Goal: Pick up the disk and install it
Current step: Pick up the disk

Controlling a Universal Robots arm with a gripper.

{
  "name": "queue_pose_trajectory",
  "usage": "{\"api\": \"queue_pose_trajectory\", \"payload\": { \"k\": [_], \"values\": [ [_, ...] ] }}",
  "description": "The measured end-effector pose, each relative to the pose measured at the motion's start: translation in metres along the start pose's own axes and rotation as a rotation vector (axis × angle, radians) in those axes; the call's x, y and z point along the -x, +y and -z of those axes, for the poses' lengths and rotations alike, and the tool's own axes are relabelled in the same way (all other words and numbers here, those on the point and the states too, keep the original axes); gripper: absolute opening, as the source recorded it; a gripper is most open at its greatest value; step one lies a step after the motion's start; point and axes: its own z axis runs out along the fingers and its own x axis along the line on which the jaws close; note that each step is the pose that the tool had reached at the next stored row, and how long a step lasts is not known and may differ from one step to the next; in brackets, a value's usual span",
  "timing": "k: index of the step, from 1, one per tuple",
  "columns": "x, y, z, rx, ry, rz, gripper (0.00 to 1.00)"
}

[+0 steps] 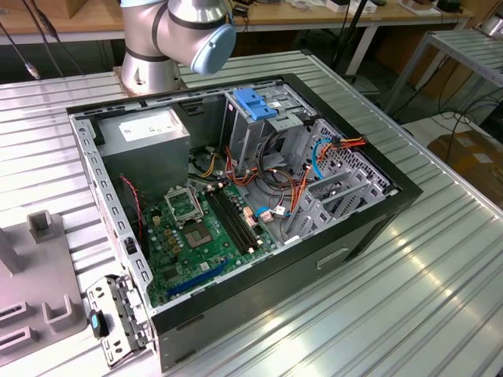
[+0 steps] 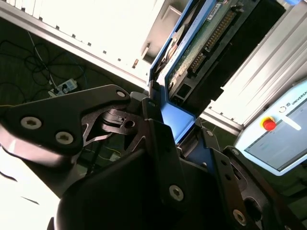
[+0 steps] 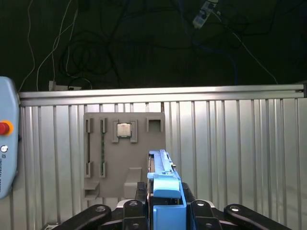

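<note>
In both wrist views my gripper [image 3: 165, 195] is shut on the disk [image 3: 164, 184], a flat dark drive edged with bright blue rails. It is held edge-on, high above the ribbed metal table. In the second wrist view the disk [image 2: 211, 38] shows its green circuit board and a blue rail, running out from between the black fingers [image 2: 158, 139] of the gripper [image 2: 178, 128]. The open computer case [image 1: 236, 196] lies on the table in the exterior view, with a grey drive cage topped by a blue handle [image 1: 255, 102] at its far end.
A grey fixture plate [image 3: 124, 158] carrying a small square chip [image 3: 124, 129] lies on the table under the disk. A teach pendant [image 3: 5, 143] with a red button sits beside it. The arm's base [image 1: 177, 35] stands behind the case. Cables hang inside the case.
</note>
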Motion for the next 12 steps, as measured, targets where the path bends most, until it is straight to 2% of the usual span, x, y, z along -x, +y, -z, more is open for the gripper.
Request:
{"api": "queue_pose_trajectory", "payload": {
  "k": [5, 12],
  "values": [
    [0.0003, -0.0104, 0.0001, 0.0001, 0.0, 0.0, 0.37],
    [0.0005, -0.0215, 0.0001, 0.0001, 0.0001, 0.0, 0.37]
  ]
}}
